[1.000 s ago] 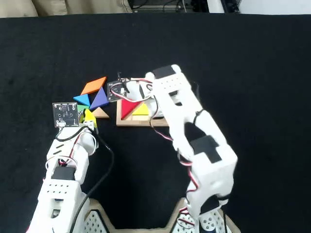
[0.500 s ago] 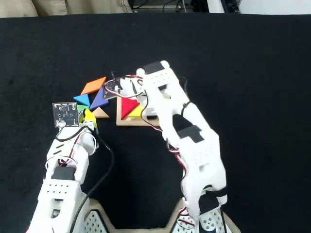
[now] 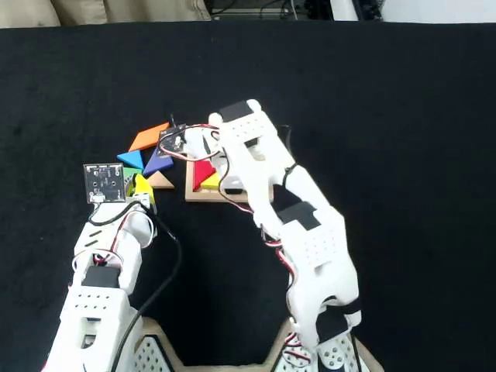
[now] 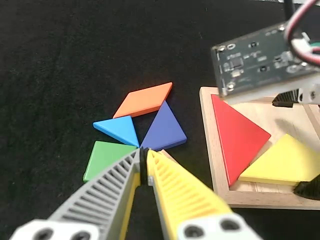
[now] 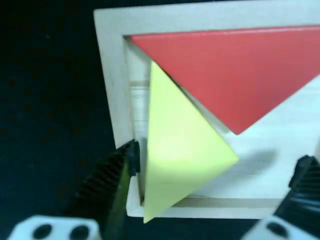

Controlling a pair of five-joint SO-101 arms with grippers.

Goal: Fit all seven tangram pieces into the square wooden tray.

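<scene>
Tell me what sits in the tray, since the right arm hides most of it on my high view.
Observer: The right wrist view shows two pieces inside the wooden tray: a red triangle and a yellow triangle.
Operator: Does the right gripper have hold of the yellow one?
Observer: No. The right gripper is open, with its fingers apart on either side of the yellow triangle.
</scene>
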